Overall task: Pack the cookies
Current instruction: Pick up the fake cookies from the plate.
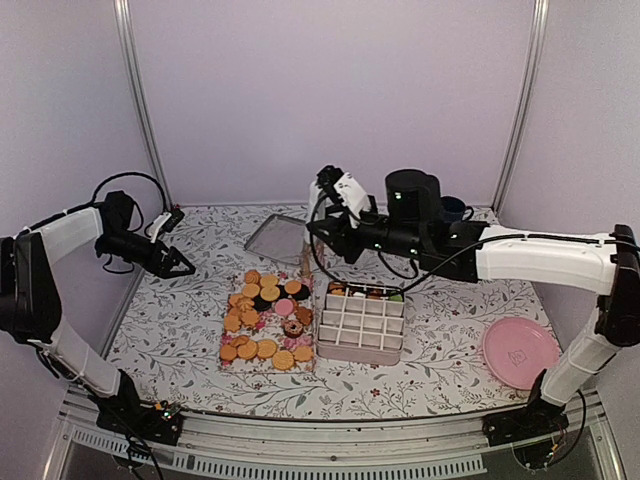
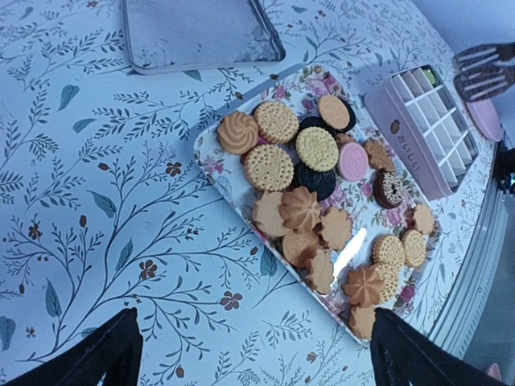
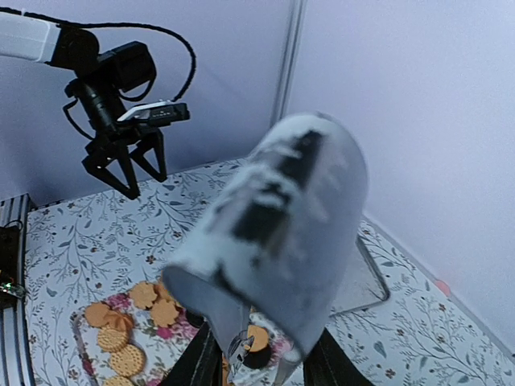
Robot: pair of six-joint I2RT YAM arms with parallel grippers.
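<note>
The cookies (image 1: 262,318) lie in a heap on a floral tray (image 1: 226,362) at the table's middle. They are mostly golden, some dark, one pink (image 2: 352,161). A few more cookies (image 1: 365,293) sit in the back row of a pink divided box (image 1: 360,352). My right gripper (image 1: 322,235) is shut on white, black-patched tongs (image 3: 282,225) above the tray's far end. The tongs' slotted metal tips (image 2: 483,55) hang over the tray. My left gripper (image 2: 257,362) is open and empty above the cloth left of the tray. It also shows in the top view (image 1: 178,264).
A metal tray (image 1: 278,238) lies at the back centre. A pink plate (image 1: 520,350) sits at the front right. A blue cup (image 1: 453,208) stands at the back right. The table carries a leaf-patterned cloth.
</note>
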